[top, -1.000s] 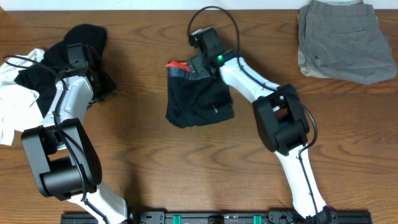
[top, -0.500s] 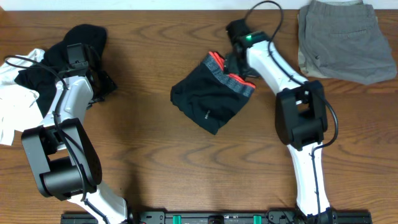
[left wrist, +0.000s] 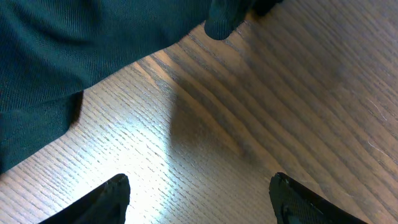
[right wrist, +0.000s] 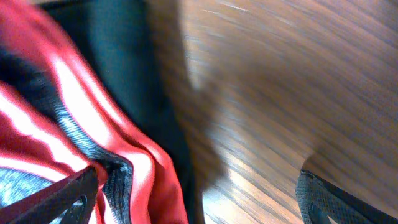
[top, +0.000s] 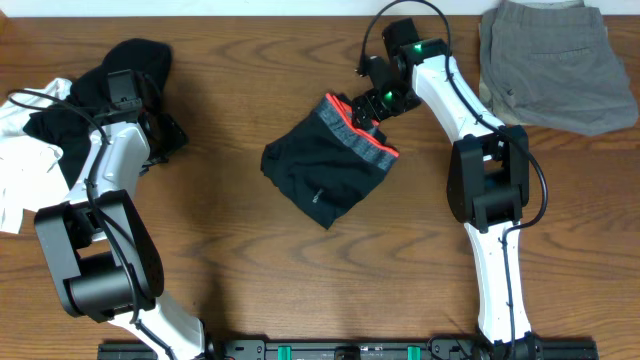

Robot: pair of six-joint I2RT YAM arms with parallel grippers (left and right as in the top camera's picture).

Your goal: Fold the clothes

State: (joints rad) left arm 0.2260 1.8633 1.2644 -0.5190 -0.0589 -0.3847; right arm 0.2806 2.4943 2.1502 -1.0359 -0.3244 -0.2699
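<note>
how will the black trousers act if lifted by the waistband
Probably floppy: the black trousers lie as a creased, uneven bundle, so the fold would likely fall open. The waistband looks thicker, perhaps the firmer place to grip.

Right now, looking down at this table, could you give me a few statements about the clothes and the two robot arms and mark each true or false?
1. The black trousers lie as a folded bundle in the middle of the table. True.
2. The right gripper is clamped shut on the waistband. False: its fingers stand wide apart, with the red waistband beside one of them.
3. The grey shorts lie at the far right corner, apart from the trousers. True.
4. The left gripper holds the white T-shirt. False: it is open over bare wood next to the black garment; the white T-shirt lies at the table's left edge.
</note>
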